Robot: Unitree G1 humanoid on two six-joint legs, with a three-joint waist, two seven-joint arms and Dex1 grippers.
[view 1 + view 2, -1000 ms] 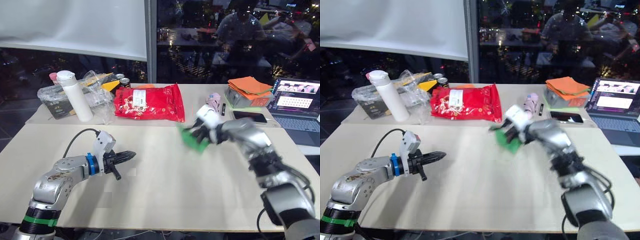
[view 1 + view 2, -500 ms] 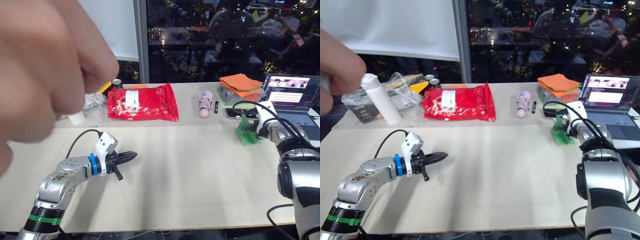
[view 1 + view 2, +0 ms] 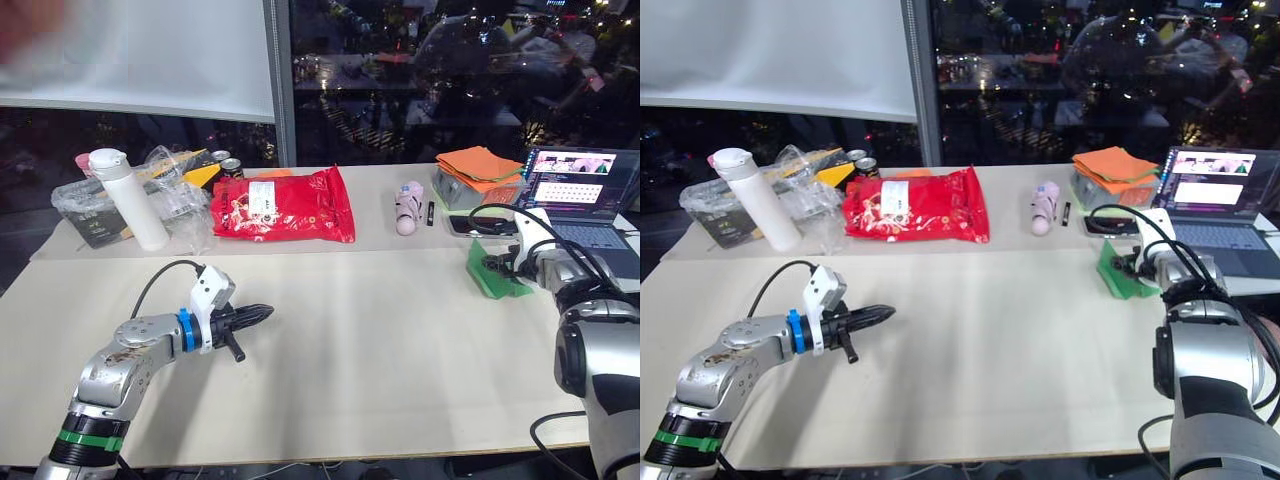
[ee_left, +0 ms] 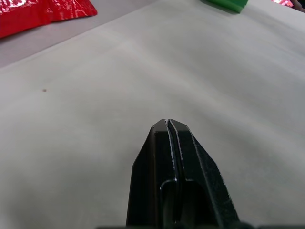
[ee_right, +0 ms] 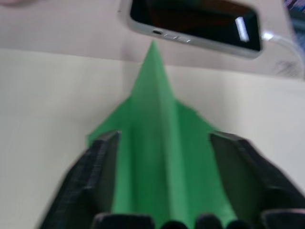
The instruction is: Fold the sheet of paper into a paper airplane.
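The folded green paper airplane (image 3: 497,281) lies at the table's (image 3: 380,370) three o'clock edge, between the spread fingers of the right gripper (image 5: 164,157), its nose toward a black smartphone (image 5: 195,21). The left gripper (image 3: 252,315), fingers pressed together, hovers at eight o'clock. At twelve lies a red crinkled snack bag (image 3: 283,205); at ten stands a white plastic bottle (image 3: 128,198); at two, an orange paper stack (image 3: 480,165).
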